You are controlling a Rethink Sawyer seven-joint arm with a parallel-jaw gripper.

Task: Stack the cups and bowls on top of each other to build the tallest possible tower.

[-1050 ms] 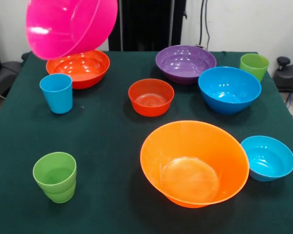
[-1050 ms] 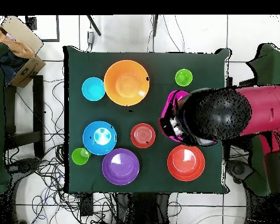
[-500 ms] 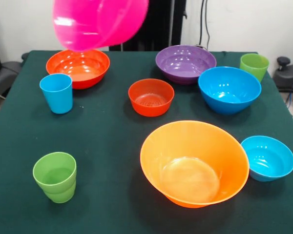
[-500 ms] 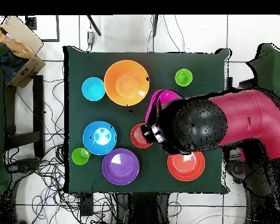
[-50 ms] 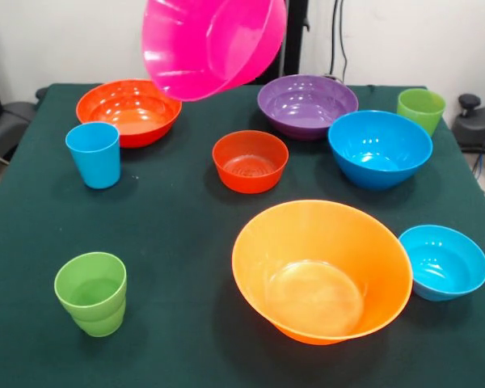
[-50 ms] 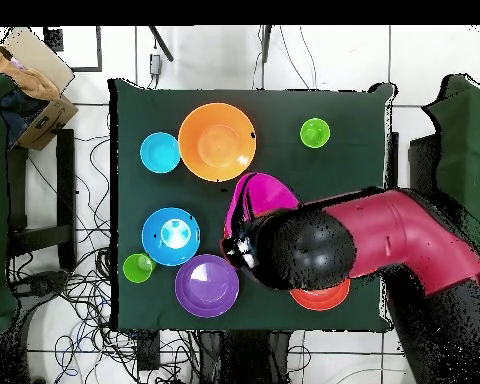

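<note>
The arm is a thick, rounded tube in deep red, widening toward its base. It ends in a bulbous black head with a speckled, matte look (only the overhead view shows either part). A small pale patch sits at the head's edge.
</note>
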